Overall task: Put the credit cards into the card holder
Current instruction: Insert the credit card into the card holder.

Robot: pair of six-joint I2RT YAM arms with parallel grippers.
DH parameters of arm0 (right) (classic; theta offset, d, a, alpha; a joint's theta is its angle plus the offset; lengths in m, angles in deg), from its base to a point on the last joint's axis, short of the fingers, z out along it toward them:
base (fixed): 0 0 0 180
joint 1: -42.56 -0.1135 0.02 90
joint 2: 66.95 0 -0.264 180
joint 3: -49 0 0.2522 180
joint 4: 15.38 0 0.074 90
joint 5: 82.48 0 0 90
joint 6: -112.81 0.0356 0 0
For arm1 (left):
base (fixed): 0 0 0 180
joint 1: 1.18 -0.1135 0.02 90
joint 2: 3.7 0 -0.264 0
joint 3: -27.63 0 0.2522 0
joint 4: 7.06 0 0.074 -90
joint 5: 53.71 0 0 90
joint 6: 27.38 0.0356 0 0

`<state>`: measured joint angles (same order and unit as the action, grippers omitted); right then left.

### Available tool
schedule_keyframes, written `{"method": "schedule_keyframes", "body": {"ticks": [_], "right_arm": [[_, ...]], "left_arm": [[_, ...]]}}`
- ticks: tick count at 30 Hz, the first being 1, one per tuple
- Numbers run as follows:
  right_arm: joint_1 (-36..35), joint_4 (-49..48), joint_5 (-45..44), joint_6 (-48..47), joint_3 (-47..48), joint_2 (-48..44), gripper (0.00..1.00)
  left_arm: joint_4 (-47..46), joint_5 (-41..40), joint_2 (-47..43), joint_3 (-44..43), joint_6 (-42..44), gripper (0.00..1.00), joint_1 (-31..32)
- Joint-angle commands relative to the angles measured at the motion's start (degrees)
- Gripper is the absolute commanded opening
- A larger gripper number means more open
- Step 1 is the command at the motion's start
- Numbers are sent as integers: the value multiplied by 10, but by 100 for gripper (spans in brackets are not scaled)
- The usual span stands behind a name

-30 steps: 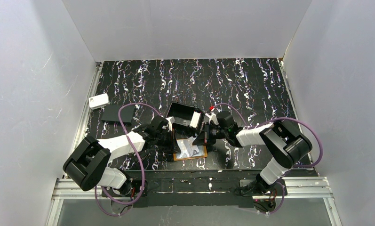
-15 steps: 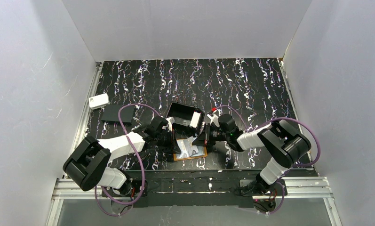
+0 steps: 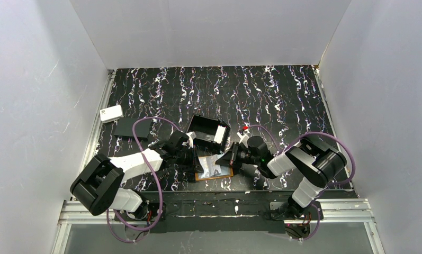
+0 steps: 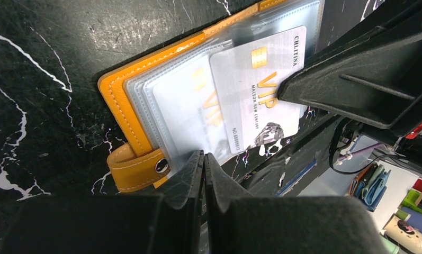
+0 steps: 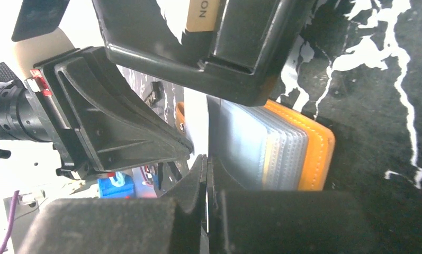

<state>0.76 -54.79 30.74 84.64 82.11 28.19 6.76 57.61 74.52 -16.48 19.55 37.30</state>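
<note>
Up top, near the front of the table (image 3: 283, 100), the card holder (image 3: 219, 172) lies open between both arms. Left wrist view: left jaws pressed together on a clear pocket's lip, I'd guess to steady it for the VIP credit card (image 4: 251, 100) half tucked in. Right wrist view: right jaws pinched shut, seemingly on that card's edge.

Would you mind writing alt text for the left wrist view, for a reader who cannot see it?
An open orange card holder lies on a black marbled table, a white VIP credit card partly inside its clear sleeves. The left gripper is closed on the sleeves' edge below; the right gripper overlaps the card.
</note>
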Motion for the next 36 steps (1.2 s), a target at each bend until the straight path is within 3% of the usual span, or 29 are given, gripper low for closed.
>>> {"method": "schedule_keyframes", "body": {"ticks": [1,6,9,13,18,22,25,31,36], "right_arm": [[-16,-48,-34,18,-2,7,1],[-19,-35,-37,13,1,13,1],[-19,-20,-35,8,4,14,2],[-19,53,-41,-23,14,-7,11],[-19,211,-66,-85,47,-53,27],[-19,285,-79,-110,65,-77,40],[-20,325,-87,-127,75,-86,45],[-26,355,-90,-140,89,-88,42],[-36,342,-80,-135,95,-74,25]], "left_arm": [[24,-3,-24,7,0,5,4],[91,-17,-70,-28,3,23,1],[109,-26,-95,-32,2,27,-3],[141,-55,-96,-31,25,19,-10],[140,-71,-68,-21,44,11,-10],[115,-63,-55,-10,38,8,-10],[110,-61,-48,-10,38,7,-10],[115,-59,-45,-9,41,5,-10],[115,-56,-27,-6,38,3,-11]]}}
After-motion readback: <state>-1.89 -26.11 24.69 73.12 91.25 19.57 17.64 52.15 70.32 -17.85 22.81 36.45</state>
